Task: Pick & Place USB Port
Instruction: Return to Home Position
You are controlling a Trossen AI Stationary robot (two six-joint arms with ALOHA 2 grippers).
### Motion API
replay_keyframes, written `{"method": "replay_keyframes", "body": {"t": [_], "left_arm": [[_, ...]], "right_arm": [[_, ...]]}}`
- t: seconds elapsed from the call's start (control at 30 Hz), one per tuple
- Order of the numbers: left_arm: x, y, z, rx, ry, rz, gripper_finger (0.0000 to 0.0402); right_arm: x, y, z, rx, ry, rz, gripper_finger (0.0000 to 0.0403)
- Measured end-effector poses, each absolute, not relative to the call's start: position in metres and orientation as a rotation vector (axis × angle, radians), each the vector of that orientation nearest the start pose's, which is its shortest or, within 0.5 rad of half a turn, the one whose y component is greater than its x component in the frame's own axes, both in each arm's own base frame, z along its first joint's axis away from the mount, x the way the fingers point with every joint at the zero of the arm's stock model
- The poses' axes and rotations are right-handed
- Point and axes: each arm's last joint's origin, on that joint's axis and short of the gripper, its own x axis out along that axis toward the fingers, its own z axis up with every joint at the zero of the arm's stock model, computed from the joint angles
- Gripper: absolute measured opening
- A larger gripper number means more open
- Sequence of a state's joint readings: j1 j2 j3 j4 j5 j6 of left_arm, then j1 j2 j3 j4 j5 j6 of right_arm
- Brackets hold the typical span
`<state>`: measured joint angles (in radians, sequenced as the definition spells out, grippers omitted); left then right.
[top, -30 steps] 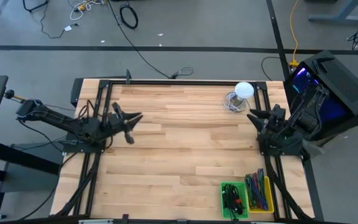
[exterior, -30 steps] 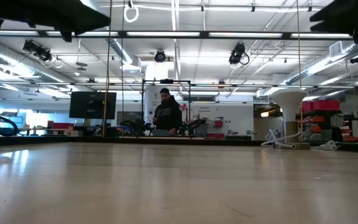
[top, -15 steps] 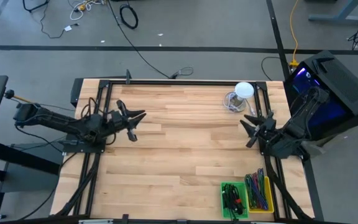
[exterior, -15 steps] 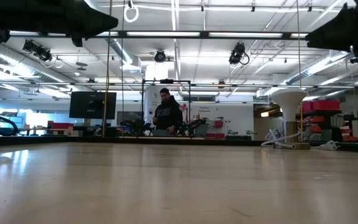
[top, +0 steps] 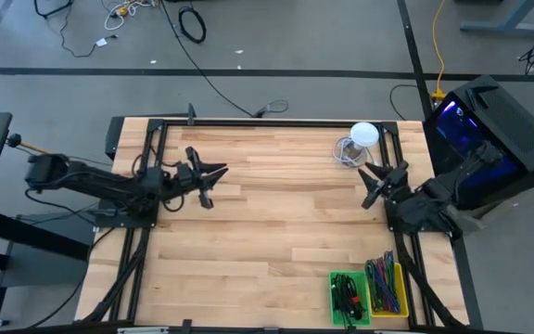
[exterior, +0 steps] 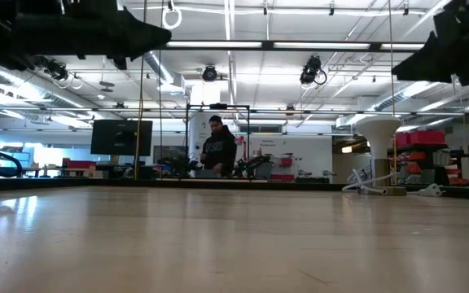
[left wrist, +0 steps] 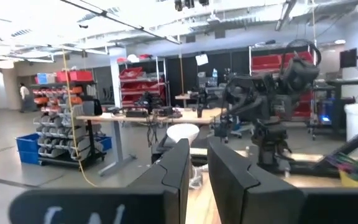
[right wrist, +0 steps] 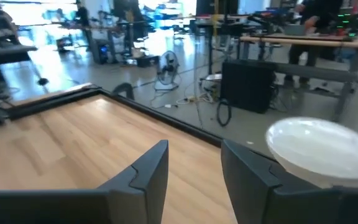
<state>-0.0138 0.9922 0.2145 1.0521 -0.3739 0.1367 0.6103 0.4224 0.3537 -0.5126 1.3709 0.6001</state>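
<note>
Over counter (top: 276,232), high view: left fingers (top: 210,182) spread, empty, left of centre. Right fingers (top: 379,182) spread, empty, by right edge, near white lamp (top: 364,134). Cables (top: 385,278) lie lengthwise in green basket (top: 332,299) and yellow basket (top: 403,293) at front right corner, nearer your right arm, well apart from both.
Low view: both arms hang high; no cable on counter except white one by lamp.
Left wrist view: own fingers parted; yellow basket off to one side.
Right wrist view: fingers parted, aimed left of lamp, away from baskets. Likely nothing left for you to grasp.

Cables (top: 383,276) apparently in both baskets (top: 334,284)
</note>
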Motion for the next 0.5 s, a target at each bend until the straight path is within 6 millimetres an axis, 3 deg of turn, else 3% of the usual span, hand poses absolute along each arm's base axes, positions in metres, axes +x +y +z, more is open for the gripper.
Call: {"method": "replay_keyframes", "body": {"t": [0.23, 0.37, 0.5], "left_arm": [[0.185, 0.014, 0.222, 0.093, -0.267, 0.399, 0.0062], [0.183, 0.018, 0.223, 0.093, -0.27, 0.414, 0.0062], [0.183, 0.02, 0.221, 0.077, -0.236, 0.405, 0.0057]], "right_arm": [[0.095, 0.017, 0.196, 0.074, 0.126, -0.835, 0.0151], [0.101, 0.01, 0.201, 0.074, 0.089, -0.779, 0.0151], [0.106, 0.0, 0.215, 0.014, -0.082, -0.624, 0.0151]]}}
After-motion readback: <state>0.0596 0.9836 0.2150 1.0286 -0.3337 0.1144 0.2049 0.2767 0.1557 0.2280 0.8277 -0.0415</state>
